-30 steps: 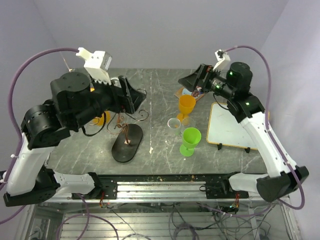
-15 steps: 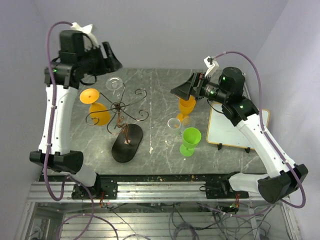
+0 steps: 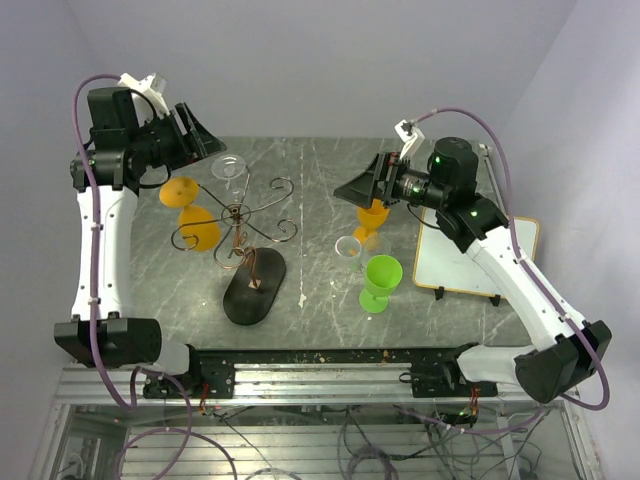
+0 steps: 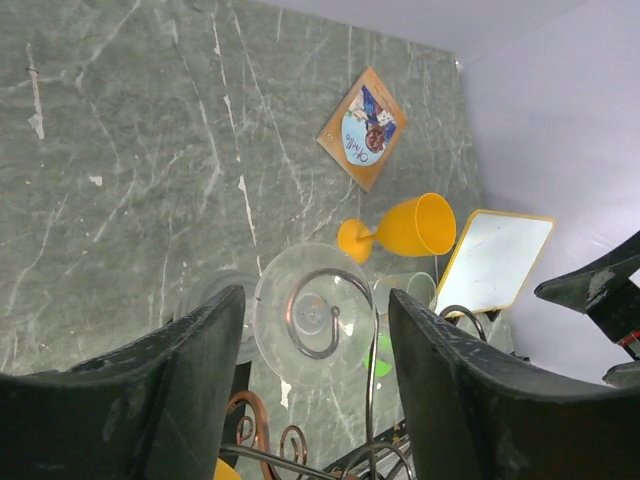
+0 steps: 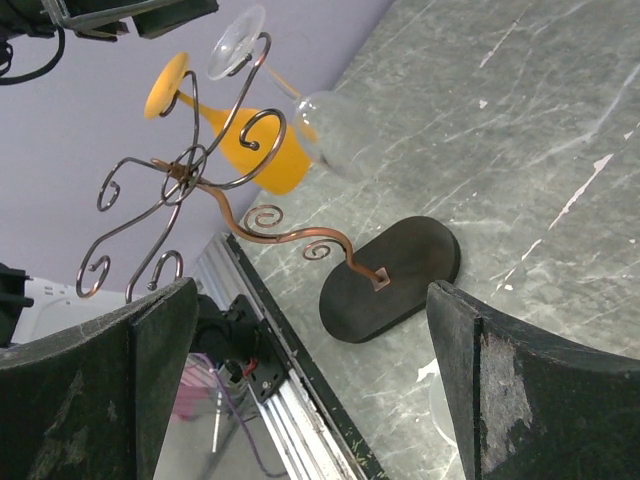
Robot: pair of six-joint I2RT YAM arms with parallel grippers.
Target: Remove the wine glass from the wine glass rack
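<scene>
The wine glass rack [image 3: 240,214] is a copper-brown wire stand with scroll arms on a dark oval base [image 3: 254,286]. A clear wine glass [image 3: 230,166] hangs upside down from a far scroll, and an orange wine glass [image 3: 199,231] hangs on the left side. My left gripper [image 3: 208,143] is raised at the far left. In the left wrist view its open jaws straddle the clear glass's round foot [image 4: 315,318], with a gap on each side. My right gripper [image 3: 350,190] hovers open to the right of the rack, holding nothing. The right wrist view shows the base [image 5: 390,275] and the clear bowl [image 5: 335,135].
Right of the rack, an orange goblet [image 3: 373,214], a small clear glass [image 3: 348,248] and a green goblet [image 3: 381,280] stand on the grey marble table [image 3: 320,170]. A white board [image 3: 470,250] lies at the right edge. A square coaster [image 4: 367,128] lies at the back.
My left arm has swung down from higher over the rack to the far left, and its gripper now points at the clear glass's foot. My right gripper has moved left toward the rack.
</scene>
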